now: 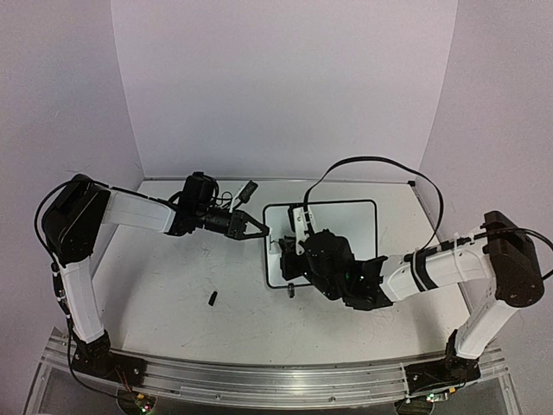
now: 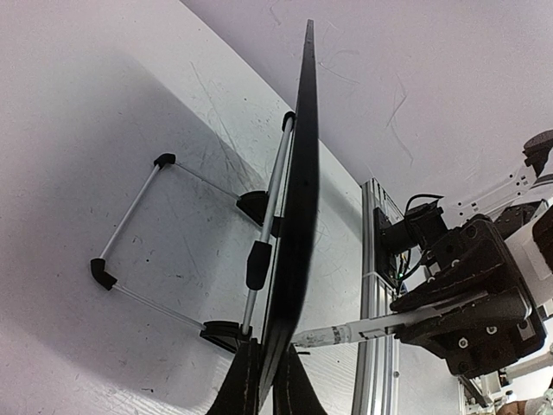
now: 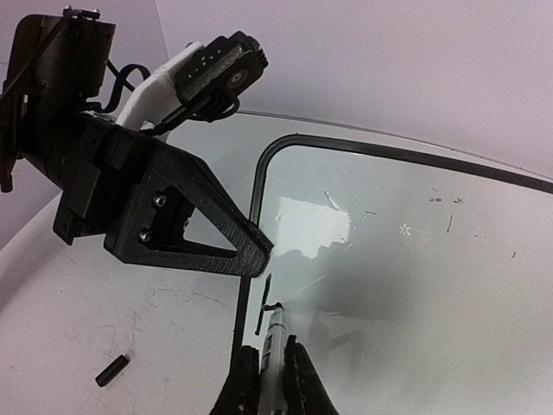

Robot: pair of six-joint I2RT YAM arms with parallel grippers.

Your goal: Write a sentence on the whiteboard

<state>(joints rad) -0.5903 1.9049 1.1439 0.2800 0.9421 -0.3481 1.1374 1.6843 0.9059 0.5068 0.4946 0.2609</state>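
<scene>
White walls on three sides; pale, scratched surface [image 1: 173, 277] below. Top view: whiteboard [image 1: 350, 225] sits just right of frame centre, face toward the arm bases. Left tool [image 1: 257, 230] reaches in from the left and meets the board's left edge. Right tool [image 1: 287, 252] comes up from the lower right and hangs over the board's left part. A small black cap-like piece [image 1: 212, 298] lies loose on the surface, lower left of the board and apart from it. Left wrist view: board seen edge-on, propped on its wire stand [image 2: 258, 264]. Left tool [image 2: 266, 385] at bottom centre, fingers on either side of the board's edge. Judged a brace, so the propped board does not slide or tip back under pen pressure. Right tool [image 2: 402, 322] at right of frame, marker [image 2: 341, 334] levelled at the writing face. Right wrist view: right tool [image 3: 263, 380] pinches the marker at bottom centre, tip on or just off the face beside the left frame, where a written line would naturally start. Short dark mark [image 3: 260, 318] by the tip; ink or reflection, cannot tell. No row of letters shows, so the sentence is judged barely begun, if at all.
</scene>
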